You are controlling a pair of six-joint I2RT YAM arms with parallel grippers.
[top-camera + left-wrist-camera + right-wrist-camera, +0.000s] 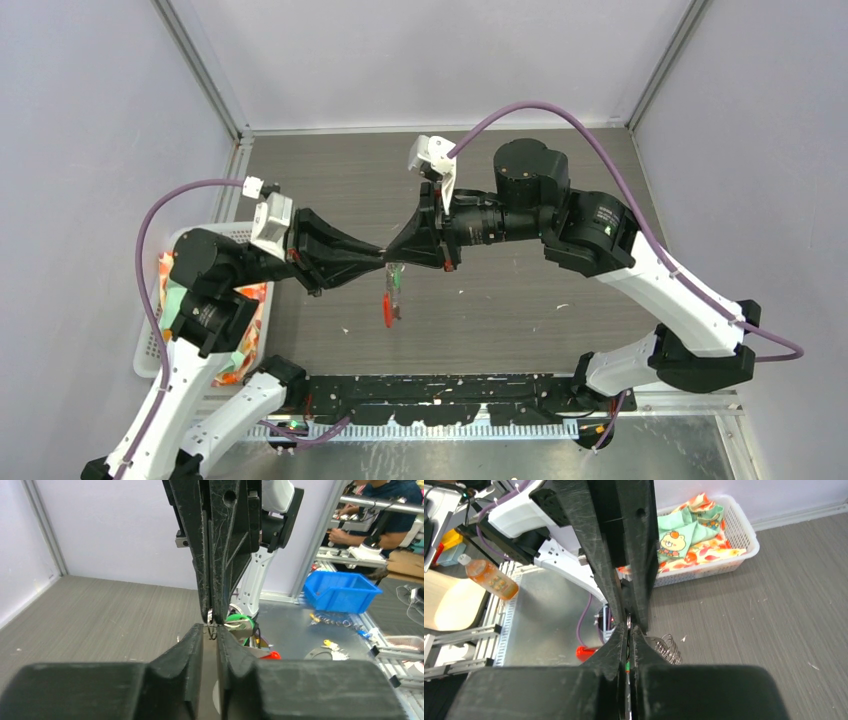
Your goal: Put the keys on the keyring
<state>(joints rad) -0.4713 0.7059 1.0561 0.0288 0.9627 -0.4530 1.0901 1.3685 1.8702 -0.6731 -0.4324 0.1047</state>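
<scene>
My two grippers meet tip to tip above the middle of the table. The left gripper (378, 256) (210, 633) has its jaws nearly together, slightly open around the thin silver loop of the keyring (210, 625) at their tips. The right gripper (393, 257) (628, 636) faces it, shut on the same thin metal edge, with a green sliver showing in its gap. A key with a green head (240, 622) (397, 274) hangs just beside the tips. The keyring's red strip (388, 312) (270, 655) (586, 653) dangles below. A silver coil (667, 648) shows beside the right fingers.
A white basket (215, 232) (744, 540) of patterned cloths stands at the table's left edge, behind the left arm. A black rail (450, 390) runs along the near edge. Off the table are a blue bin (340, 592) and an orange bottle (486, 575).
</scene>
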